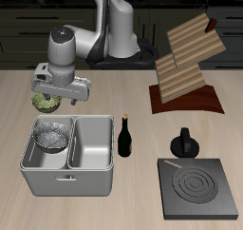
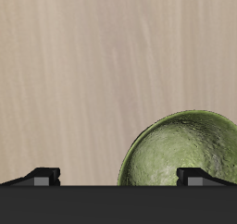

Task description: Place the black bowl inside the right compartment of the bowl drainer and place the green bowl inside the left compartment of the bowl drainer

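Two bowls are seen: one black bowl [image 1: 52, 133] and one green bowl [image 1: 45, 101]. One drainer [image 1: 68, 172], one bottle [image 1: 125, 136], one stove [image 1: 198, 188], one moka pot [image 1: 183, 144] and one rack [image 1: 187, 61] are counted.

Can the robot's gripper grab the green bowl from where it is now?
Probably yes. The gripper hangs right above the green bowl, fingers apart, and nothing lies between them; the bowl sits off-centre, so a small shift may help.

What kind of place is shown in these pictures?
Probably a simulated kitchen counter. On the wooden table stand a grey bowl drainer with a black bowl in one basin, a flat stove burner, a moka pot and a wine bottle.
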You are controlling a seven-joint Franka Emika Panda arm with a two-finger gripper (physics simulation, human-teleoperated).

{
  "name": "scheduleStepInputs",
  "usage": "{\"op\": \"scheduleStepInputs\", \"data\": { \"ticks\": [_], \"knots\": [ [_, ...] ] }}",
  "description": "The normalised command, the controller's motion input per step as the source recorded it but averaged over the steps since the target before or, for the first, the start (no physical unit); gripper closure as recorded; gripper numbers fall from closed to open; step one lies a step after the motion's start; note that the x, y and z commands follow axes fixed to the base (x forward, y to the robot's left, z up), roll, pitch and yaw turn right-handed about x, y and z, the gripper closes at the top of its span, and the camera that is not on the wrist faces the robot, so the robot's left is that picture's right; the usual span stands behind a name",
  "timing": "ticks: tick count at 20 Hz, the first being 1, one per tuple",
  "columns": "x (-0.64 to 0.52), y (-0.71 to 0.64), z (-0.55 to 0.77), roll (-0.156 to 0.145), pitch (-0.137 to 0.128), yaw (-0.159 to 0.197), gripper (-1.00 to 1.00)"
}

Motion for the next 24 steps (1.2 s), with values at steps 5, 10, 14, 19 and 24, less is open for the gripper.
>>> {"op": "scheduleStepInputs", "data": {
  "ticks": [5, 10, 14, 19, 24],
  "knots": [
    [-0.06, -0.12, -0.36, -0.019, 0.043, -0.039, -1.0],
    [-0.09, -0.01, -0.26, -0.005, 0.038, -0.018, -1.0],
    [-0.08, -0.01, -0.14, 0.015, 0.011, -0.025, 1.0],
    [-0.07, -0.01, 0.01, -0.001, 0.004, -0.007, 1.0],
    [-0.03, 0.14, 0.16, 0.03, -0.014, 0.013, 1.0]
  ]
}}
